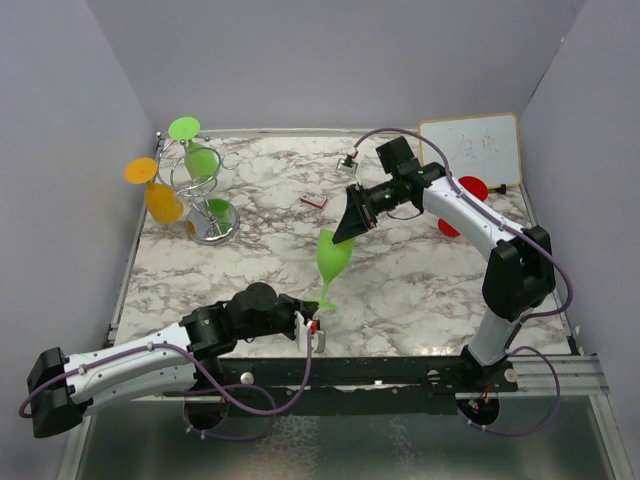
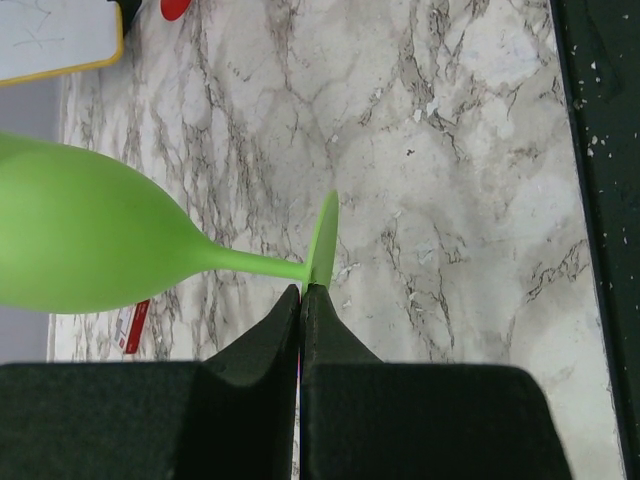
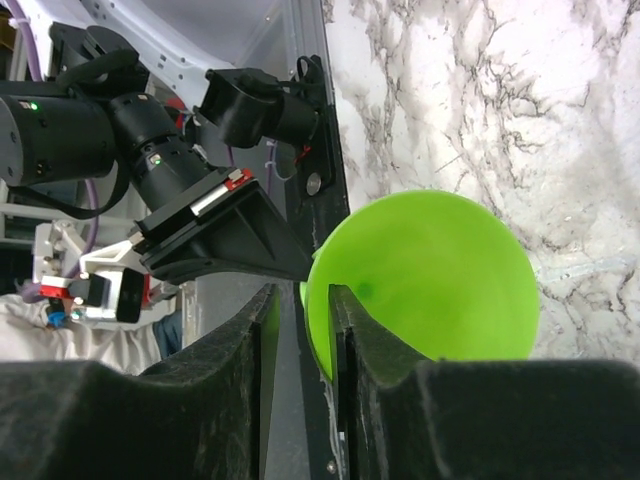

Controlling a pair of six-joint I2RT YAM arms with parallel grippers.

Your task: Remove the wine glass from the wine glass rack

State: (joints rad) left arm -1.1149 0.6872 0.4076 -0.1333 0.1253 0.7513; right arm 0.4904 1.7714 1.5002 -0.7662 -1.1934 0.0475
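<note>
Clamped shut at the left gripper (image 2: pixel 302 292): fingertips (image 2: pixel 270 330) pressed flat together on the edge of the foot of a green wine glass (image 2: pixel 90 235). Astride the bowl's rim at the right gripper (image 3: pixel 302 292): jaws narrowly apart, one finger (image 3: pixel 350 340) against the green wall, a sliver of gap at the other. Off the rack and over the middle of the marble table (image 1: pixel 420 290), bowl toward the far wall, stem slanting back toward the near edge, foot just ahead of the left arm's wrist. Well apart, in the far left corner, the wine glass rack (image 1: pixel 213 233): silver wire, central post, looping arms, round base on the marble. Hanging there, an orange glass (image 1: pixel 162 202) on the left side and a second green glass (image 1: pixel 203 160) toward the back, feet uppermost; lower down, near the base, more green, too tangled in the wire to make out. Between rack and right arm, a small red-and-white card (image 1: pixel 314 199) flat on the table. In the far right corner, a white board (image 1: pixel 470 148) with a yellow edge, and beside it something red (image 1: pixel 468 187), half hidden behind the right arm.
</note>
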